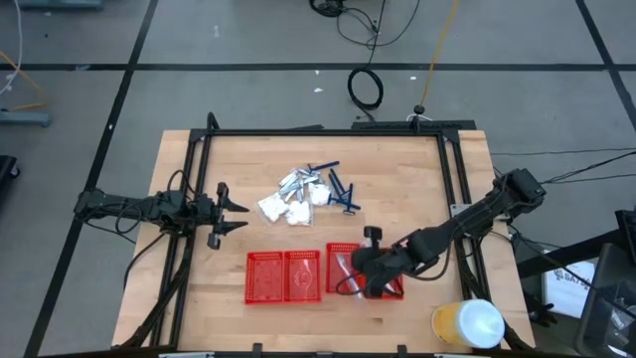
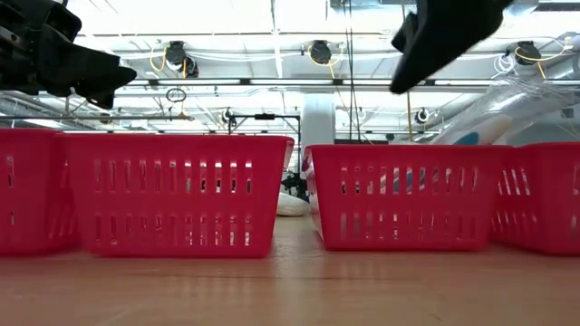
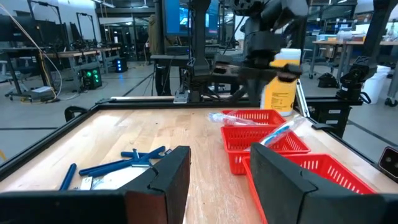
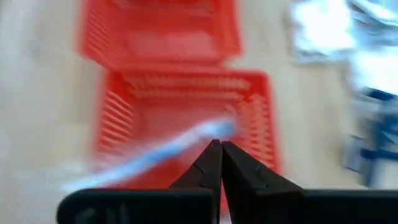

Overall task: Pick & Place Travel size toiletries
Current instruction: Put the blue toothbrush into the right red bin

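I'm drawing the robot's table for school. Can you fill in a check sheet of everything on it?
Surface: pale wooden table in a black frame.
Job's things: heap of white packets, foil sachets and dark blue sticks mid-table; pale clear-wrapped stick lying in the right red mesh basket.
Clutter: yellow bottle with white cap.
Grippers: left gripper open, empty, at the left; right gripper shut, empty, over that basket.
Cables: black coil on the floor.
Surroundings: workshop benches.
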Tool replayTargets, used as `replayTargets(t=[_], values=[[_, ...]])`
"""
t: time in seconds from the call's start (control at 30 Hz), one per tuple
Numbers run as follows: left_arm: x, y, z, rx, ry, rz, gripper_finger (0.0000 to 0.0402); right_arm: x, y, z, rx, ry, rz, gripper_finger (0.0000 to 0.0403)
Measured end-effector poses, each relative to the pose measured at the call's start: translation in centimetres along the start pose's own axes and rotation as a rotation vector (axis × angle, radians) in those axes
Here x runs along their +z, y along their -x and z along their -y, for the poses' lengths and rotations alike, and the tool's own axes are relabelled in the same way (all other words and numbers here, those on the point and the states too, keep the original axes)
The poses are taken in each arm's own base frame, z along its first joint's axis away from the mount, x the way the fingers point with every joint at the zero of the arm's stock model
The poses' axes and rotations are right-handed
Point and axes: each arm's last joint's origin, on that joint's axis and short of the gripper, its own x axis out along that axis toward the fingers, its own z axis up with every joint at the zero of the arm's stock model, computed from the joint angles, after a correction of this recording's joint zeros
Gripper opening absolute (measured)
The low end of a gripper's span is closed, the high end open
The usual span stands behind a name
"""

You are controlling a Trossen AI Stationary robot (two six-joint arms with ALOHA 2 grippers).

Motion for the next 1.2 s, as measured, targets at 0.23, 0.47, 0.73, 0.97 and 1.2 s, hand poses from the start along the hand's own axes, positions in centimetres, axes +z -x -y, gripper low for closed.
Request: replayTargets(t=[0.23,0.47,0.73,0.97,1.2], values=[[0.0,0.0,0.0,0.000,0.000,0.000,0.0166,1.4,-0.2,-1.8,0.385,-0.032,0.062,0.0087],[0.0,0.0,0.0,0.000,0.000,0.000,0.0166,3.3,1.0,-1.7,0.437,-0.036,0.053,0.0215],[0.0,0.0,0.0,-0.001,0.000,0.000,0.0166,5.1,0.6,-1.2,0.200,-0.134,-0.133,0.0207],[0.0,0.0,0.0,0.000,0.000,0.000,0.0166,2.6,-4.6,-1.4,0.125,-0.277,-0.403,0.0170],[0.0,0.0,0.0,0.000,0.000,0.000,0.0166,1.9,-6.8,-1.6,0.118,-0.292,-0.451,0.0155]])
